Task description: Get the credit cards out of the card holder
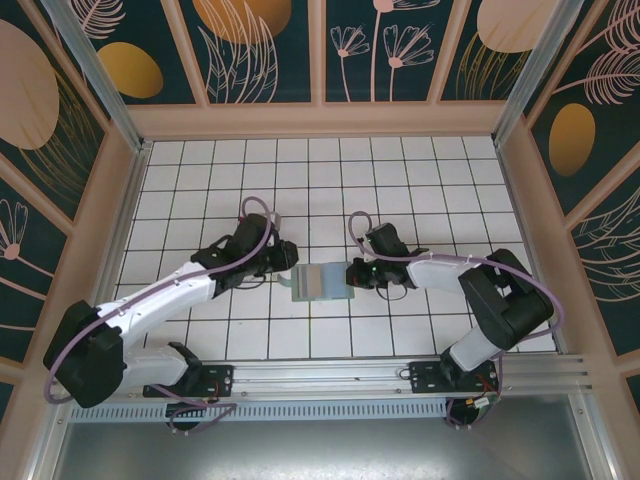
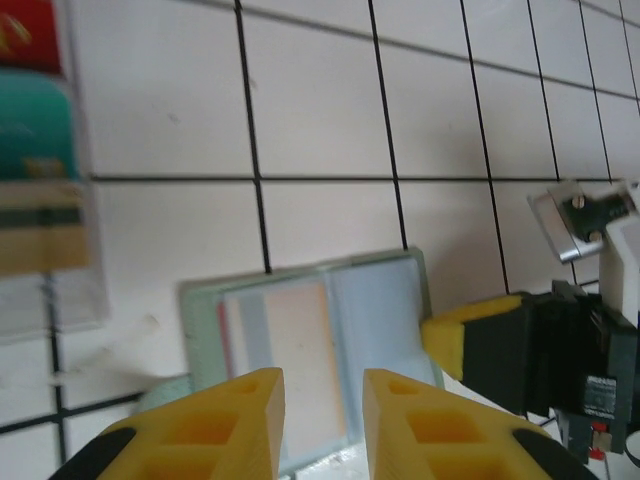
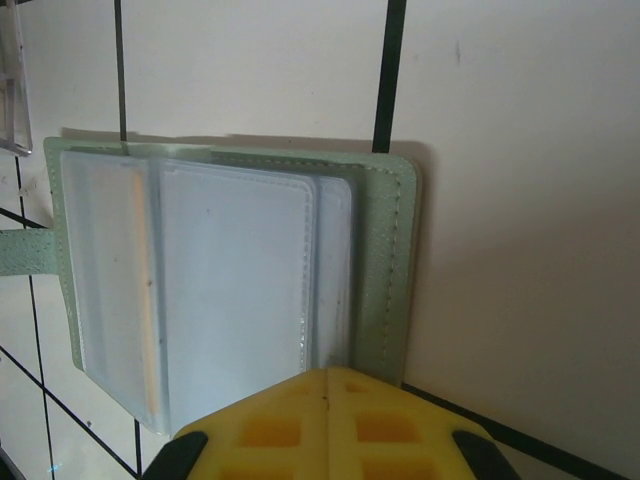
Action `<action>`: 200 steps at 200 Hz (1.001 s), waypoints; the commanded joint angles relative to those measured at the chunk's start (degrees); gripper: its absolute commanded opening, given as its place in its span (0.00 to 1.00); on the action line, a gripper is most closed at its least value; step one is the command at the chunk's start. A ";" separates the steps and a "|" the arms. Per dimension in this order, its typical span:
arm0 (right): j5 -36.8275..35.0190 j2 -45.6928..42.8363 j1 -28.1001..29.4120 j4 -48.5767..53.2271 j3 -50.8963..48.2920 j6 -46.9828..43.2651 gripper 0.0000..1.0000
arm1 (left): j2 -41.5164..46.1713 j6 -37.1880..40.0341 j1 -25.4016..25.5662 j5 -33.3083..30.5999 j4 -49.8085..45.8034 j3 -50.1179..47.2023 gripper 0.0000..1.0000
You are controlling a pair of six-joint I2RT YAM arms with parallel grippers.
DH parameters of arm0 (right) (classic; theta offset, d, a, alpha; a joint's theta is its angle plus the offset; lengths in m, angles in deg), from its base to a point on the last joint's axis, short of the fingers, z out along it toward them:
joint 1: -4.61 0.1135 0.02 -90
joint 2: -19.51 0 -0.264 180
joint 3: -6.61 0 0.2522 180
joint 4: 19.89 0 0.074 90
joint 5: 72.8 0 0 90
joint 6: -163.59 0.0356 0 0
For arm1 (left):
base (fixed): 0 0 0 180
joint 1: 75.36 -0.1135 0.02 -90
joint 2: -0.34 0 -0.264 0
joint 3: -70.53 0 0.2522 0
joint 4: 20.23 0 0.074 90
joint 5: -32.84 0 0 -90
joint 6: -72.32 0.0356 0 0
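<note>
The card holder point(image 1: 318, 283) lies open on the tiled floor between my two grippers, grey-green outside and light blue inside point(image 2: 375, 320). A tan credit card point(image 2: 298, 345) shows through its left pocket, with a red edge point(image 2: 222, 345) beside it. My left gripper point(image 2: 323, 420) hovers by the holder's far left corner, and the holder shows through the narrow gap between its yellow fingers. My right gripper point(image 3: 325, 385) is shut, its fingers meeting at the holder's edge. Their tips sit on the holder's point(image 3: 385, 270) green border, at its right side point(image 1: 352, 275).
A clear tray point(image 2: 85, 290) holding red point(image 2: 30, 30), teal point(image 2: 35, 130) and tan point(image 2: 40, 240) cards lies just left of the holder, its corner point(image 3: 10, 90) also in the right wrist view. Wooden walls point(image 1: 320, 120) enclose the white tiled floor.
</note>
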 commanded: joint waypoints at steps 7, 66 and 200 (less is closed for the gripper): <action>-1.94 2.04 0.76 1.14 -1.31 -0.09 0.00 | -3.04 -6.02 1.61 3.03 5.40 -1.28 0.31; -1.52 2.40 1.15 0.55 -1.40 0.35 0.00 | -9.39 -8.44 3.09 6.99 7.10 -2.98 0.36; -0.97 2.53 1.38 0.17 -1.75 0.91 0.00 | -15.65 -7.81 3.46 3.93 2.56 -1.32 0.36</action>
